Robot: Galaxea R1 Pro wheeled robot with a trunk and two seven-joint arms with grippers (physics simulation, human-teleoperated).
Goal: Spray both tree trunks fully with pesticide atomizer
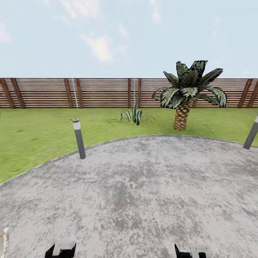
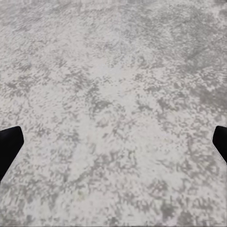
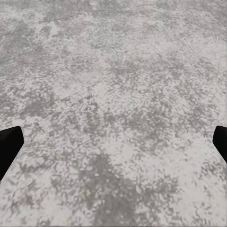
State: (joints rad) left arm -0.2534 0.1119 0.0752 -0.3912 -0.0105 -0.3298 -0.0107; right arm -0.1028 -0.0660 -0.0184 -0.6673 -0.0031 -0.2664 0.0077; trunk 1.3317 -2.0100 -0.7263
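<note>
I am in the garden, standing on grey paving (image 1: 136, 186) with green lawn (image 1: 36, 132) and a brown slatted fence (image 1: 100, 93) beyond it. The pesticide atomizer is out of view. My left gripper (image 1: 60, 249) and right gripper (image 1: 195, 251) just show at the lower edge of the head view. In the left wrist view the left gripper (image 2: 113, 146) is open, its dark fingertips (image 2: 9, 144) far apart over bare paving. The right gripper (image 3: 113, 146) is open in the same way, with nothing between its fingertips (image 3: 9, 144).
A scaly-trunked palm (image 1: 182, 114) stands on the lawn at the right, a spiky low plant (image 1: 134, 115) near the middle. Grey bollards stand at the paving's edge on the left (image 1: 79, 139) and far right (image 1: 251, 134). A pale sliver (image 1: 5, 242) shows at the lower left.
</note>
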